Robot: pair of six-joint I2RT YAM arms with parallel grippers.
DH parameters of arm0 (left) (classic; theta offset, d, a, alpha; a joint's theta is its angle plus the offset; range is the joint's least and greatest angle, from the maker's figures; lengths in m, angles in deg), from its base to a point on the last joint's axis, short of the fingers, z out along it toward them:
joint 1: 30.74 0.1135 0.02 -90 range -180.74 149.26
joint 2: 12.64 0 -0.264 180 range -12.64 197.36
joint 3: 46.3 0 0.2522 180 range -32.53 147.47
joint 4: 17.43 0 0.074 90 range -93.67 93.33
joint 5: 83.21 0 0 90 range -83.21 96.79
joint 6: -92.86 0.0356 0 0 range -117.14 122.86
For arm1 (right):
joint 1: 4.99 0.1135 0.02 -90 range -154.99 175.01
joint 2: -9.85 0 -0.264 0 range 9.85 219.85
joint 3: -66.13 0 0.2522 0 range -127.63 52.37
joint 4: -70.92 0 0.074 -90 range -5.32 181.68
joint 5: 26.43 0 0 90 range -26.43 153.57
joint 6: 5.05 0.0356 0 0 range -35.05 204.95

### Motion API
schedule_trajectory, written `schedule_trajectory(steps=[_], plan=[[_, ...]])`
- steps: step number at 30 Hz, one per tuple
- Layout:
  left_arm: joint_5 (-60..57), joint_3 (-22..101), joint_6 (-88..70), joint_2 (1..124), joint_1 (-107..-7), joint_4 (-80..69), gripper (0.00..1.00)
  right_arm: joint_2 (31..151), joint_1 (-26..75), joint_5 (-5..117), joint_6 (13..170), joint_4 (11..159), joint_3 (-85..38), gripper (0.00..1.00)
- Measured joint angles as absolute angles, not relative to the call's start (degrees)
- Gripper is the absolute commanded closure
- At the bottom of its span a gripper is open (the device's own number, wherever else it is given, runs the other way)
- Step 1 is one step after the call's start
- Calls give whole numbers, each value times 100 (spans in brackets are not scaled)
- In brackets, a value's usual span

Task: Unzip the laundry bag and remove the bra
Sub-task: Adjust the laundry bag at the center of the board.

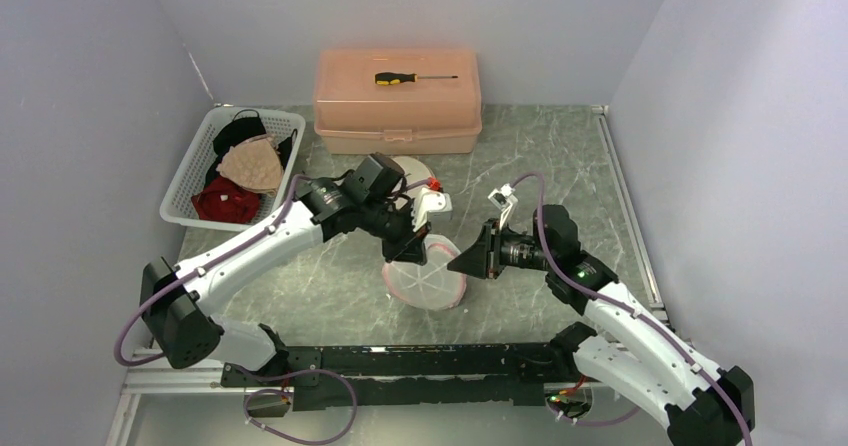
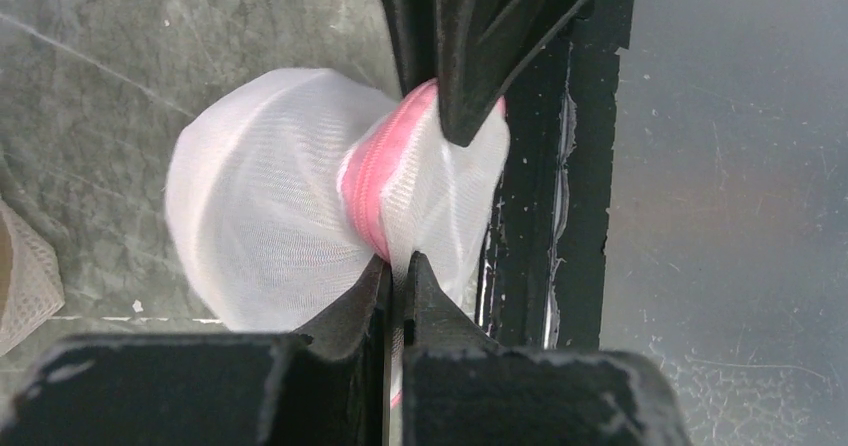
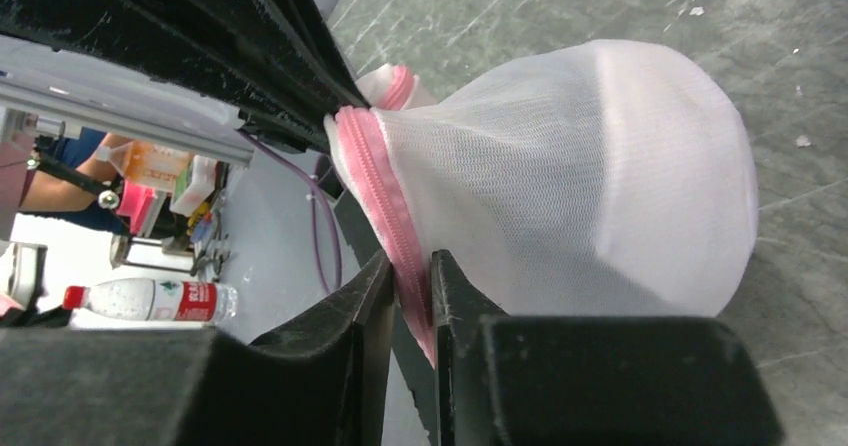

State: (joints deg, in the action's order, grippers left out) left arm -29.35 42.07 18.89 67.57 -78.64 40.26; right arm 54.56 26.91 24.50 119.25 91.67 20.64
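The white mesh laundry bag [image 1: 428,286] with a pink zipper [image 2: 365,181] hangs bunched just above the table's middle, between both arms. My left gripper [image 2: 400,262] is shut on the mesh right beside the zipper, at the bag's upper left [image 1: 412,249]. My right gripper [image 3: 410,258] comes in from the right [image 1: 462,262], and its jaws stand close together on the pink zipper band [image 3: 375,171]. The bag's body [image 3: 580,186] bulges round and full. The bra is hidden; nothing shows through the mesh.
A white basket [image 1: 190,181] of garments stands at the back left. At the back middle, a pink toolbox [image 1: 397,116] carries a screwdriver [image 1: 412,78]. A white round item [image 1: 415,171] lies behind the left wrist. The black rail [image 1: 400,361] runs along the near edge.
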Motion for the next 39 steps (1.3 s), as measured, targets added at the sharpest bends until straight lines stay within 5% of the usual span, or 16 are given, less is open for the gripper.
schedule_trajectory(steps=[2,6,10,21,27,39], plan=[[-2841,4205,1844,6743,-7853,4028,93,5476,2713,2413,11910,9149,2064,100],[-2167,4194,1435,6667,-7855,3833,34,5443,2741,2507,11995,9027,2064,100],[-950,3635,467,5943,-7859,2970,10,5198,2741,2983,12321,8869,2161,100],[486,439,-3000,2798,-7844,343,8,4768,2586,4423,14402,6898,3583,100],[202,-822,-4287,3756,-7818,-1120,11,4599,2300,4690,15160,6238,4257,100],[-705,-979,-5594,6081,-7230,-4171,18,3979,1270,4454,15763,6126,5162,100]])
